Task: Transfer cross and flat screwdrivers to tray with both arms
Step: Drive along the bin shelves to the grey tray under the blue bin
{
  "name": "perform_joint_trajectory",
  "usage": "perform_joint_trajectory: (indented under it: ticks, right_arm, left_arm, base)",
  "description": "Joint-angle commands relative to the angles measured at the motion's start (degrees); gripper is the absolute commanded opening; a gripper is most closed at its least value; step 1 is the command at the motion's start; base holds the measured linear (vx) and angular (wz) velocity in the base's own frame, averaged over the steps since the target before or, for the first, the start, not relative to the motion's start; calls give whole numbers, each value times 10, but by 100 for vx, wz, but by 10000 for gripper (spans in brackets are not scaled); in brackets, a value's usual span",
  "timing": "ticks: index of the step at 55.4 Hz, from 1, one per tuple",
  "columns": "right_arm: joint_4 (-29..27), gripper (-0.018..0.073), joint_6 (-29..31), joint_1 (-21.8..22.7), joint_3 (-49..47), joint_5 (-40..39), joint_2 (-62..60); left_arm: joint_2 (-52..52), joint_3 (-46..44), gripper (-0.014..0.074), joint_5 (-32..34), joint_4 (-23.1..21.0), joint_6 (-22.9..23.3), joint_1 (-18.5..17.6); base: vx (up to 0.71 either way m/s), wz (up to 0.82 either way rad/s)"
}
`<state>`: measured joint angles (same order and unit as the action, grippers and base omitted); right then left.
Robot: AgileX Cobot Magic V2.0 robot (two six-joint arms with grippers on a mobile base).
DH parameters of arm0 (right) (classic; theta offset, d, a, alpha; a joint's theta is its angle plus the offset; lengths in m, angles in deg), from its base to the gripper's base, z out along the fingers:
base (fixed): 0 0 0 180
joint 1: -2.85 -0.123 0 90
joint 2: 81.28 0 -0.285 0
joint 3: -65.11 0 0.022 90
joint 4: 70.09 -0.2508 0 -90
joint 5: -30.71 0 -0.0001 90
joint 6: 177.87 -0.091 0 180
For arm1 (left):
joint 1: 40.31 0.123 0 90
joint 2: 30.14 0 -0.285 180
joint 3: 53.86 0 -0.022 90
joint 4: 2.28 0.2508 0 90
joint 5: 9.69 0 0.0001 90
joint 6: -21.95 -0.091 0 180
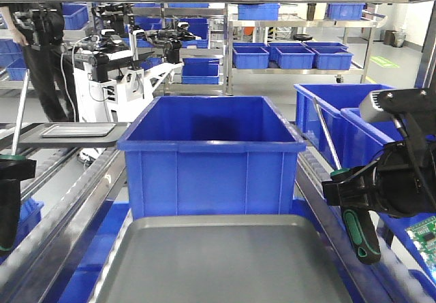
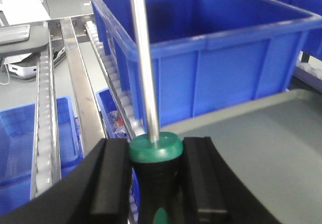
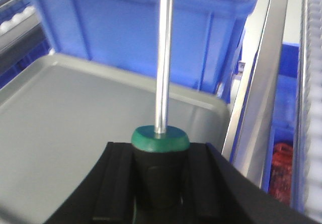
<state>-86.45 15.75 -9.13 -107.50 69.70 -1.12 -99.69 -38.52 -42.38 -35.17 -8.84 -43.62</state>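
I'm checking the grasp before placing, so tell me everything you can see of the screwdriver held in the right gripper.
The screwdriver, black handle with green cap and bare metal shaft, is clamped just below the cap between the black pads of the right gripper. It is roughly upright, shaft up and leaning slightly left in the front view, handle hanging below. It hangs by the right edge of the grey metal tray, touching only the pads. Tip type cannot be told.
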Motion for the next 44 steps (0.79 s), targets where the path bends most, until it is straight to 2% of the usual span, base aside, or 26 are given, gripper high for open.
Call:
perform_joint_trajectory:
  ticks: [1,24,44]
  right_arm:
    - [-9,-8,1,1,-22,-45,-16]
    - [-9,-8,1,1,-22,-45,-16]
    - [-9,-8,1,1,-22,-45,-16]
  left_arm:
    - [11,-20,0,42,-19,1,-3]
    - [11,-20,0,42,-19,1,-3]
    - [11,-20,0,42,-19,1,-3]
  base:
    - [23,-6]
    - [18,-1]
    - [6,0]
